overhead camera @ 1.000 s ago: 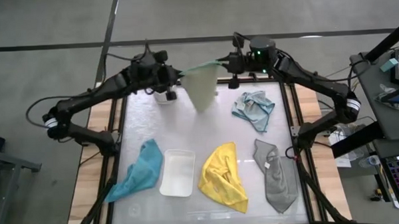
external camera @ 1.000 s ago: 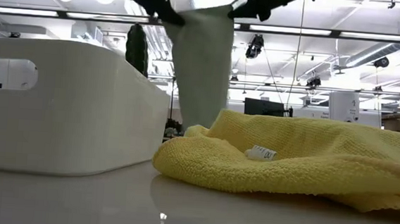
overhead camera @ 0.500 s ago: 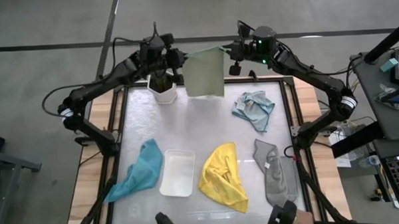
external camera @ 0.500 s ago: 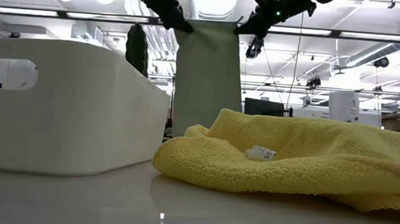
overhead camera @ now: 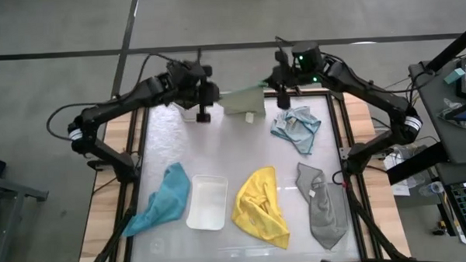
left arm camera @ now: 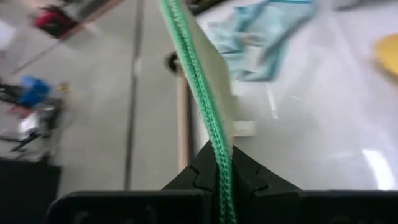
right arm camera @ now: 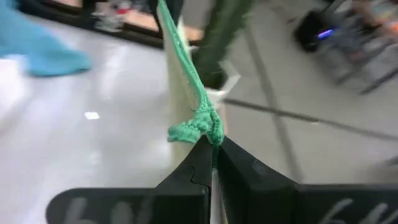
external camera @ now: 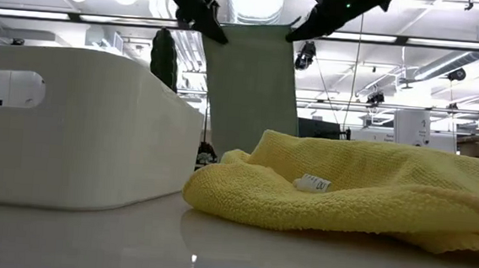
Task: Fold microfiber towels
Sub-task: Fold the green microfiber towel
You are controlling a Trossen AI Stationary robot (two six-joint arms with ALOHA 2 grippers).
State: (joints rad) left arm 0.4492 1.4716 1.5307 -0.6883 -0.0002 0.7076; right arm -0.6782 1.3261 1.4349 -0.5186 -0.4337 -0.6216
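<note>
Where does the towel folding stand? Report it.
Done: nothing looks folded. In hand: the left gripper and right gripper, both shut, stretch the pale green towel between them. Left: light blue, yellow, grey and teal towels lie crumpled.

Soft looped-pile yellow towel (external camera: 362,189); smooth matt white plastic tray (external camera: 71,131); glossy, reflective white table (external camera: 231,252).

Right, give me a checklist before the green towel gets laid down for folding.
1. Left pincer shut on the pale green towel: ok.
2. Right pincer shut on its other top corner: ok.
3. Towel hangs flat between both arms, top edge level: ok.
4. Bottom edge off the table: cannot tell.
5. Light blue towel lies apart from the drop spot: ok.
6. Towel free of twists: ok in the low view.
</note>
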